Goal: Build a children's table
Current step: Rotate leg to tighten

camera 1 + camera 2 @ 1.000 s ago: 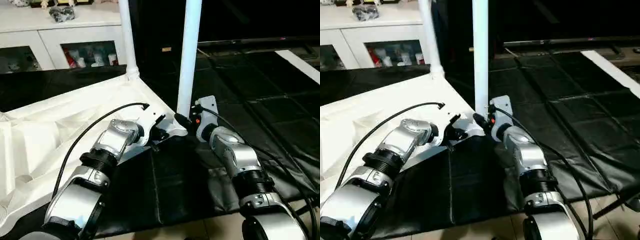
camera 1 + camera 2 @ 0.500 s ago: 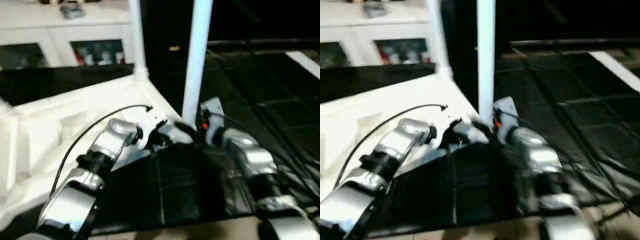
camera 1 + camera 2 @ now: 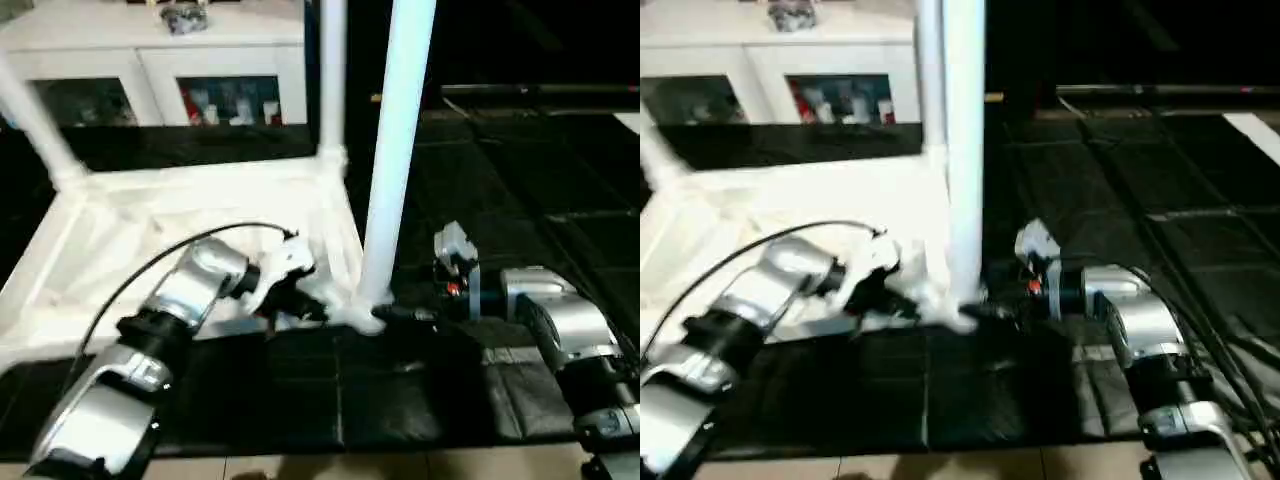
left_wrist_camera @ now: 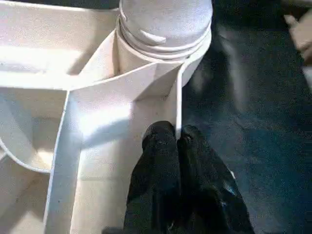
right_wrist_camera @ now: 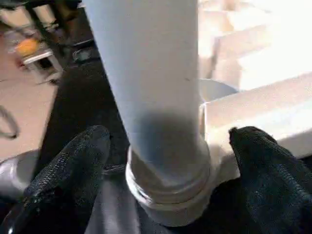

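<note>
The children's table lies upside down, its white top (image 3: 150,230) ribbed side up on the black sheet. Three white legs stand in corner sockets: the near one (image 3: 398,150), one behind it (image 3: 333,80) and one at the far left (image 3: 35,125). My left gripper (image 3: 305,305) is shut on the top's thin rim wall (image 4: 178,97) just beside the near leg's socket (image 4: 161,58). My right gripper (image 5: 165,161) is open at the base of the near leg (image 5: 151,87), one black finger (image 5: 73,165) on each side, clear of it.
A white glass-door cabinet (image 3: 200,60) stands behind the table. A black sheet covers the work table to the right and in front. A black cable (image 3: 170,265) arcs over my left forearm. Pale bare floor shows along the near edge.
My right gripper's fingers have spread away from the near leg. My left gripper keeps its hold on the rim. The head view has swung, bringing the far-left leg into the picture.
</note>
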`<state>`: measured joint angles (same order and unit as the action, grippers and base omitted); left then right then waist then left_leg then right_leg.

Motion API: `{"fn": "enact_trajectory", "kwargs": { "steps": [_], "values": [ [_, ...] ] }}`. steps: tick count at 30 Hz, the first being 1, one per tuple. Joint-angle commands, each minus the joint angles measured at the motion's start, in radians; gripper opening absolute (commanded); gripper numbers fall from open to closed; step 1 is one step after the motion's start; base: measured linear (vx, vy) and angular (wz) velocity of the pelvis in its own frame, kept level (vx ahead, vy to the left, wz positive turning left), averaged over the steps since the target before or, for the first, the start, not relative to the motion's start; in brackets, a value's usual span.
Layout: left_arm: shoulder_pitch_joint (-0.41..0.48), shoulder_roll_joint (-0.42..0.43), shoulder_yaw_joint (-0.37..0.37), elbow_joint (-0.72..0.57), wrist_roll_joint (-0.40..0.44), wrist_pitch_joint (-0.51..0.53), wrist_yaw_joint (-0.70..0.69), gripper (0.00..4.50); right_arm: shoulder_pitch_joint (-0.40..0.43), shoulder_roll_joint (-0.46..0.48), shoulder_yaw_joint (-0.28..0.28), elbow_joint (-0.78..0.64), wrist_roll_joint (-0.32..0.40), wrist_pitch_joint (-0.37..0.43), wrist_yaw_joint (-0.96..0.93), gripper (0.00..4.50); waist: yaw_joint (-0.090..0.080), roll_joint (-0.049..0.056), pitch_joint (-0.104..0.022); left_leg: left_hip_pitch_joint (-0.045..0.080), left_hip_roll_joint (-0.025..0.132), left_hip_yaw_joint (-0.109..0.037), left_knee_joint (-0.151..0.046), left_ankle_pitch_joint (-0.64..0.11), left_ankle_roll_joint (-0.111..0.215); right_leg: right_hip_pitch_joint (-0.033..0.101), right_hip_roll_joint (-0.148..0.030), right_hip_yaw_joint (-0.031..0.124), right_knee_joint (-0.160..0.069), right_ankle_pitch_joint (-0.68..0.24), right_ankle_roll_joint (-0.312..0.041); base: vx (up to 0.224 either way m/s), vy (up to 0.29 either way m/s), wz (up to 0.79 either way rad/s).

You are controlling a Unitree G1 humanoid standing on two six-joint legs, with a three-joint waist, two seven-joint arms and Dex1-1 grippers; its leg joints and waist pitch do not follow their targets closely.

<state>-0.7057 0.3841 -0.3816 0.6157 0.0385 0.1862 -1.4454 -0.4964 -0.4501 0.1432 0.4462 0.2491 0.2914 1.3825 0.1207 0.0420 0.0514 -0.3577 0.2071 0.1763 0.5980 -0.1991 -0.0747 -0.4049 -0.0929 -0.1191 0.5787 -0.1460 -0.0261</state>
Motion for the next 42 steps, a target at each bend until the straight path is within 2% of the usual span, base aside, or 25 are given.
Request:
{"fn": "enact_trajectory", "kwargs": {
  "steps": [1, 2, 6, 8, 9, 19, 27, 29, 31, 33, 34, 35, 37, 38, 39, 40, 41, 42],
  "values": [
    [-0.003, -0.005, -0.033, -0.036, -0.01, -0.04, -0.069, 0.0, -0.021, -0.009, 0.024, 0.006, 0.015, -0.015, 0.045, 3.93, -0.005, -0.007, -0.075, 0.013, 0.032, -0.001, -0.068, -0.161, 0.072, 0.055, -0.059, 0.054, -0.056, -0.254, -0.225, 0.0, 0.0, 0.0],
    [-0.003, -0.005, -0.033, -0.035, -0.01, -0.041, -0.069, 0.0, -0.022, -0.009, 0.024, 0.006, 0.014, -0.016, 0.046, 3.75, -0.005, -0.006, -0.075, 0.012, 0.032, -0.002, -0.068, -0.163, 0.072, 0.056, -0.06, 0.054, -0.056, -0.256, -0.226, 0.0, 0.0, 0.0],
    [0.003, -0.006, -0.035, -0.042, -0.01, -0.051, -0.079, 0.0, -0.032, -0.001, 0.036, 0.016, 0.008, -0.018, 0.071, 3.4, -0.002, -0.013, -0.076, 0.008, 0.032, -0.002, -0.068, -0.15, 0.069, 0.059, -0.062, 0.055, -0.054, -0.258, -0.216, 0.0, 0.0, 0.0],
    [0.004, -0.004, -0.037, -0.047, -0.013, -0.052, -0.082, 0.0, -0.035, 0.002, 0.038, 0.018, 0.008, -0.017, 0.075, 3.26, -0.002, -0.011, -0.077, 0.006, 0.032, -0.003, -0.067, -0.141, 0.071, 0.06, -0.063, 0.055, -0.052, -0.256, -0.214, 0.0, 0.0, 0.0],
    [0.007, -0.002, -0.041, -0.055, -0.017, -0.052, -0.086, 0.0, -0.038, 0.006, 0.042, 0.022, 0.008, -0.019, 0.081, 3.14, -0.002, -0.015, -0.076, 0.006, 0.031, -0.002, -0.067, -0.139, 0.072, 0.06, -0.063, 0.054, -0.053, -0.262, -0.211, 0.0, 0.0, 0.0],
    [0.014, 0.002, -0.048, -0.058, -0.017, -0.066, -0.092, 0.0, -0.046, 0.011, 0.048, 0.031, 0.011, -0.021, 0.104, 2.28, -0.002, -0.013, -0.077, 0.006, 0.03, -0.002, -0.066, -0.13, 0.075, 0.058, -0.062, 0.054, -0.053, -0.271, -0.204, 0.0, 0.0, 0.0],
    [0.009, -0.005, -0.041, -0.047, -0.016, -0.046, -0.062, 0.0, -0.021, 0.019, 0.046, 0.001, 0.029, -0.002, 0.101, 2.05, -0.003, -0.012, -0.076, 0.006, 0.03, -0.002, -0.066, -0.137, 0.07, 0.059, -0.061, 0.053, -0.056, -0.291, -0.195, 0.0, 0.0, 0.0],
    [0.0, -0.027, -0.02, -0.029, -0.019, -0.014, -0.007, 0.0, 0.002, 0.037, 0.034, -0.025, 0.04, 0.022, 0.061, 2.05, -0.004, -0.014, -0.076, 0.006, 0.03, -0.001, -0.067, -0.131, 0.071, 0.059, -0.06, 0.055, -0.056, -0.284, -0.196, 0.0, 0.0, 0.0],
    [-0.013, -0.057, 0.008, -0.011, -0.023, 0.024, 0.067, 0.0, 0.024, 0.062, 0.035, -0.05, 0.018, 0.048, -0.03, 2.04, -0.003, -0.014, -0.075, 0.007, 0.029, -0.002, -0.066, -0.132, 0.066, 0.059, -0.06, 0.054, -0.057, -0.29, -0.192, 0.0, 0.0, 0.0],
    [-0.021, -0.073, 0.019, -0.001, -0.021, 0.039, 0.107, 0.0, 0.028, 0.082, 0.035, -0.05, -0.005, 0.053, -0.095, 2.04, -0.007, -0.015, -0.074, 0.005, 0.027, -0.003, -0.068, -0.142, 0.056, 0.06, -0.061, 0.052, -0.06, -0.321, -0.181, 0.0, 0.0, 0.0],
    [-0.025, -0.084, 0.025, 0.003, -0.02, 0.05, 0.132, 0.0, 0.029, 0.099, 0.032, -0.047, -0.019, 0.059, -0.142, 2.04, -0.012, -0.016, -0.073, 0.005, 0.024, -0.003, -0.069, -0.148, 0.051, 0.06, -0.06, 0.051, -0.064, -0.344, -0.168, 0.0, 0.0, 0.0],
    [-0.036, -0.119, 0.045, 0.011, -0.022, 0.088, 0.2, 0.0, 0.029, 0.152, 0.021, -0.035, -0.046, 0.064, -0.261, 2.04, -0.02, -0.013, -0.07, 0.002, 0.023, -0.004, -0.069, -0.155, 0.042, 0.06, -0.06, 0.05, -0.067, -0.367, -0.158, 0.0, 0.0, 0.0],
    [-0.041, -0.137, 0.054, 0.013, -0.024, 0.106, 0.232, 0.0, 0.026, 0.18, 0.014, -0.029, -0.053, 0.068, -0.312, 2.0, -0.032, -0.014, -0.069, 0.005, 0.018, -0.007, -0.072, -0.181, 0.026, 0.061, -0.062, 0.045, -0.077, -0.424, -0.136, 0.0, 0.0, 0.0],
    [-0.042, -0.142, 0.057, 0.013, -0.024, 0.111, 0.24, 0.0, 0.026, 0.188, 0.012, -0.027, -0.054, 0.07, -0.325, 2.0, -0.042, -0.017, -0.066, -0.002, 0.015, -0.009, -0.072, -0.185, 0.028, 0.066, -0.061, 0.043, -0.079, -0.444, -0.122, 0.0, 0.0, 0.0],
    [-0.051, -0.17, 0.073, 0.017, -0.025, 0.15, 0.292, 0.0, 0.018, 0.232, 0.002, -0.017, -0.067, 0.07, -0.402, 1.99, -0.045, -0.004, -0.066, 0.002, 0.015, -0.011, -0.072, -0.194, 0.026, 0.062, -0.062, 0.041, -0.084, -0.472, -0.111, 0.0, 0.0, 0.0],
    [-0.051, -0.17, 0.073, 0.017, -0.025, 0.15, 0.292, 0.0, 0.018, 0.232, 0.002, -0.017, -0.067, 0.07, -0.402, 1.99, -0.045, -0.004, -0.066, 0.002, 0.015, -0.011, -0.072, -0.194, 0.026, 0.062, -0.062, 0.041, -0.084, -0.472, -0.111, 0.0, 0.0, 0.0],
    [-0.07, -0.211, 0.102, 0.035, -0.027, 0.192, 0.382, 0.0, -0.007, 0.301, -0.023, 0.018, -0.076, 0.066, -0.525, 1.99, -0.059, -0.009, -0.067, 0.0, 0.01, -0.011, -0.071, -0.203, 0.027, 0.064, -0.059, 0.039, -0.088, -0.479, -0.104, 0.0, 0.0, 0.0],
    [-0.079, -0.23, 0.114, 0.043, -0.026, 0.208, 0.423, 0.0, -0.022, 0.337, -0.04, 0.035, -0.077, 0.074, -0.59, 1.99, -0.064, -0.008, -0.066, 0.001, 0.01, -0.01, -0.071, -0.206, 0.025, 0.06, -0.059, 0.039, -0.089, -0.48, -0.107, 0.0, 0.0, 0.0]
  ]
}}
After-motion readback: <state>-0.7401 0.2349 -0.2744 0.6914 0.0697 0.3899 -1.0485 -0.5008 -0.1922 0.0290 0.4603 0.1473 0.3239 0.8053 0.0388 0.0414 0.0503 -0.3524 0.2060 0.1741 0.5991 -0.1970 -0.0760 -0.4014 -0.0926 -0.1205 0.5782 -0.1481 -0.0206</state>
